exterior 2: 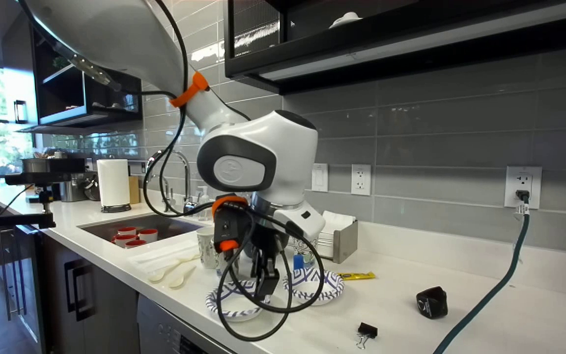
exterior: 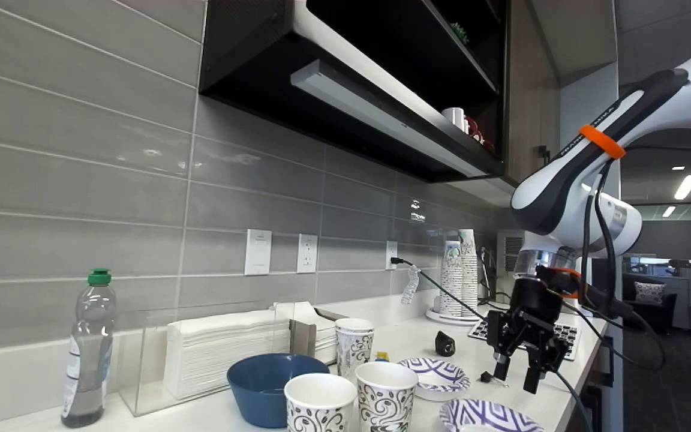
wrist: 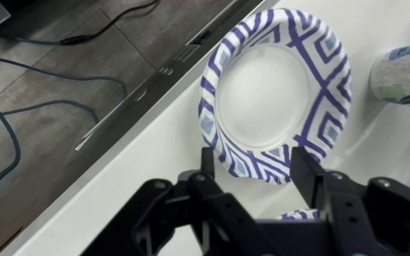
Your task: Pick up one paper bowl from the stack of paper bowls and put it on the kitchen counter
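Two white paper bowls with a dark purple-blue pattern stand on the white kitchen counter (exterior: 405, 339). The one by the counter's front edge (exterior: 484, 414) also shows in an exterior view (exterior 2: 236, 301) and large in the wrist view (wrist: 263, 96). The other (exterior: 435, 379) stands nearer the wall (exterior 2: 307, 287); only its rim shows in the wrist view (wrist: 299, 214). I cannot tell which is the stack. My gripper (exterior: 513, 378) is open and empty, above the bowls; in the wrist view its fingertips (wrist: 251, 151) lie either side of the front-edge bowl's near rim. Contact is not clear.
Patterned paper cups (exterior: 386, 396) and a blue bowl (exterior: 273, 384) stand beside the bowls, with a napkin holder (exterior: 225, 348) behind. A binder clip (exterior 2: 367, 330), a black object (exterior 2: 432, 302) and a yellow packet (exterior 2: 356, 276) lie nearby. Loose cables hang around the gripper.
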